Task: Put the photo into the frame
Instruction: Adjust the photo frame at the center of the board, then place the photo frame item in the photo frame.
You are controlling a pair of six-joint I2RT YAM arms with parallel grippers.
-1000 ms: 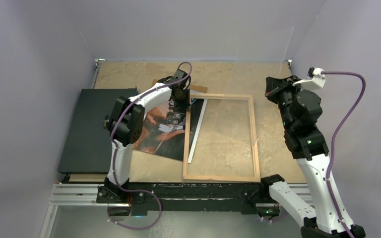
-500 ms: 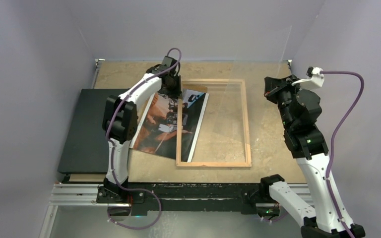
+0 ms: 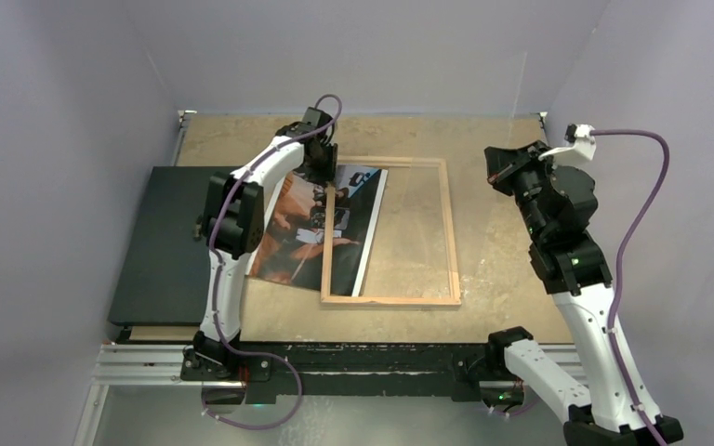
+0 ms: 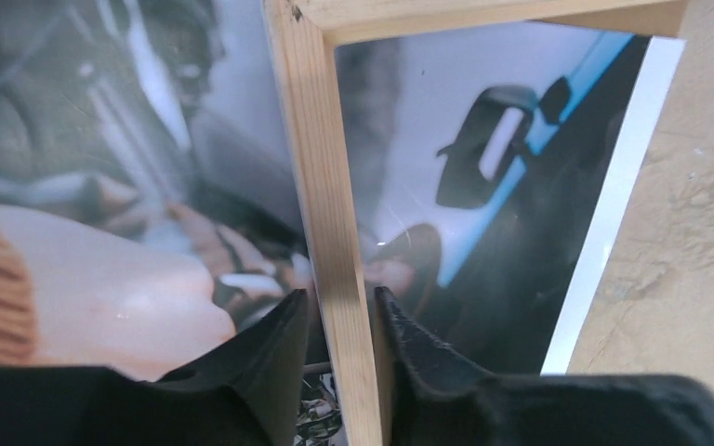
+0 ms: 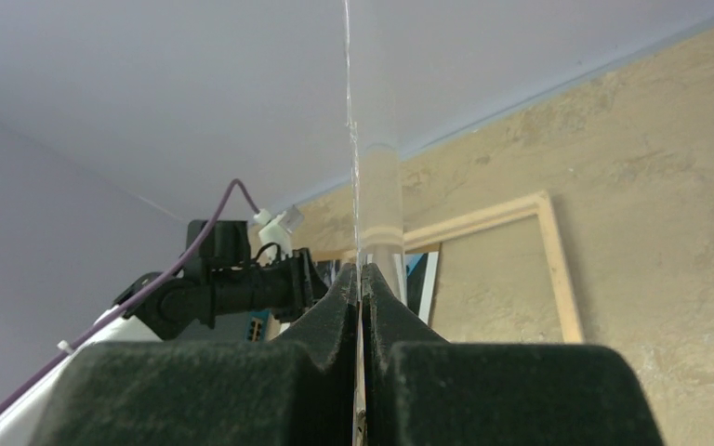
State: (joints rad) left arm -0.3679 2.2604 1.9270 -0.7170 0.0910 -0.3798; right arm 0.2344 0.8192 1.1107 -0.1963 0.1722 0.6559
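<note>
1. The left gripper (image 4: 337, 297) clasps the frame (image 3: 386, 300) by its 9 o'clock rail, which lies across the photo (image 3: 297, 232).
2. The right gripper (image 5: 361, 279) pinches the clear pane (image 5: 349, 111) upright.
3. Remaining: seating the photo and refitting the pane.

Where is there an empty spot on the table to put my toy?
Bare table lies along the back wall beyond the frame, inside the frame's right half, and between the frame and the right arm, which holds a clear pane. The left is crowded: dark board, photo, and left arm, its jaws around the frame's rail.
</note>
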